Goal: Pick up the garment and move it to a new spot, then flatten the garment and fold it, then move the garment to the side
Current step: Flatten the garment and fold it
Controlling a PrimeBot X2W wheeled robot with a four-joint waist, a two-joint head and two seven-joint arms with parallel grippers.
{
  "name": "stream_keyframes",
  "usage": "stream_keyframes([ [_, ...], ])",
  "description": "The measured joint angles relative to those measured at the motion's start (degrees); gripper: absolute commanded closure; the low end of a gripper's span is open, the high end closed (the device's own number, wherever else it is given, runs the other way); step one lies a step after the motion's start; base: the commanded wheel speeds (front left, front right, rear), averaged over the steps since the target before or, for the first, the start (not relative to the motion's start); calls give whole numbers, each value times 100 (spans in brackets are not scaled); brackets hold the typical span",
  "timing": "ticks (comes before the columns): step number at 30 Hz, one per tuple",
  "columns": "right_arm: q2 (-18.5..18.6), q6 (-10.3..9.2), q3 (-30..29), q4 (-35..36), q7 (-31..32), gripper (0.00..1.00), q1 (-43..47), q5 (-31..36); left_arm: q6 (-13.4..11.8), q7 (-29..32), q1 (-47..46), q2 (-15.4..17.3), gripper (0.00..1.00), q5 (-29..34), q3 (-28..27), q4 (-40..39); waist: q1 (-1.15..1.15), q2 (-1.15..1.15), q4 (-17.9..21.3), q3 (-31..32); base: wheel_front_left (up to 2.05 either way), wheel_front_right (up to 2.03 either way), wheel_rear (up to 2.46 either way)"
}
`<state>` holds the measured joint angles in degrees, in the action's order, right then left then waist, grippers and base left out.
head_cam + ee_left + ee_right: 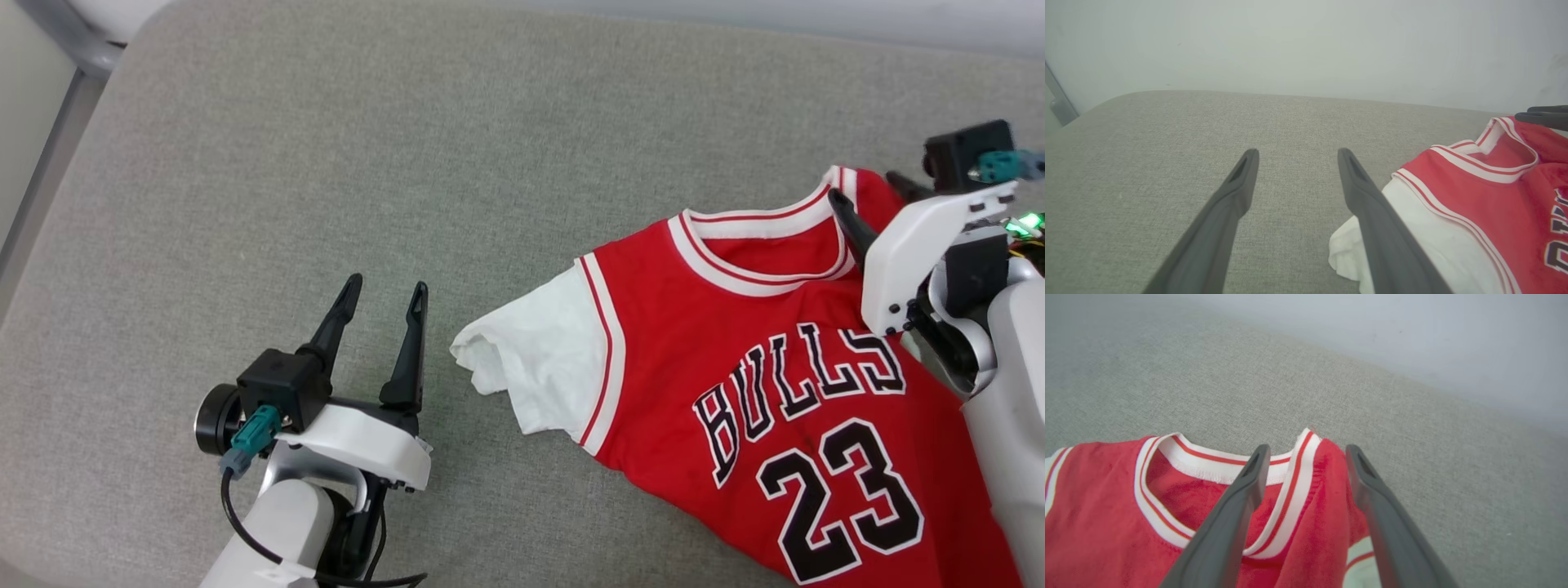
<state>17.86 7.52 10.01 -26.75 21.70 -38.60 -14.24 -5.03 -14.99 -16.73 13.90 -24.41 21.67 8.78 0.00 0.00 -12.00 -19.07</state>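
Observation:
The garment is a red jersey with "BULLS" and "23" on its front, lying face up at the right of the grey cushion. Its white sleeve is crumpled toward the middle. My right gripper stands over the collar's far shoulder. In the right wrist view its jaws are open, with a raised fold of the red shoulder standing between them. My left gripper is open and holds nothing, just left of the white sleeve. The garment lies to the right of its fingers.
The grey fabric cushion spreads wide to the left and back of the garment. A pale wall rises behind its far edge. A grey metal frame bar runs along the cushion's left edge.

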Motion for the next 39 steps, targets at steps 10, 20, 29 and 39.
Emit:
stream_keyframes([
  [10, -513, 0, -951, 501, -1884, 0, 954, 657, -26, -7, 278, 16, 0, 51, -27, 100, -1, 0, 130, 592, 0, 0, 0],
  [20, -1230, 0, -1547, 1740, -2201, 0, 2510, 976, -216, 73, 619, 196, 0, 1, -148, -16, -1, 0, 348, 1048, 0, 0, 0],
  [29, -1470, 0, -1695, 2865, -1967, 0, 3582, 970, -271, 400, 789, 402, 0, -68, -177, -145, -1, 0, 595, 1191, 0, 0, 0],
  [39, -1489, -1, -1670, 3459, -1660, 0, 4030, 602, 336, 2423, 18, 613, 0, -619, 238, 181, -1, 0, 835, 974, 0, 0, 0],
])
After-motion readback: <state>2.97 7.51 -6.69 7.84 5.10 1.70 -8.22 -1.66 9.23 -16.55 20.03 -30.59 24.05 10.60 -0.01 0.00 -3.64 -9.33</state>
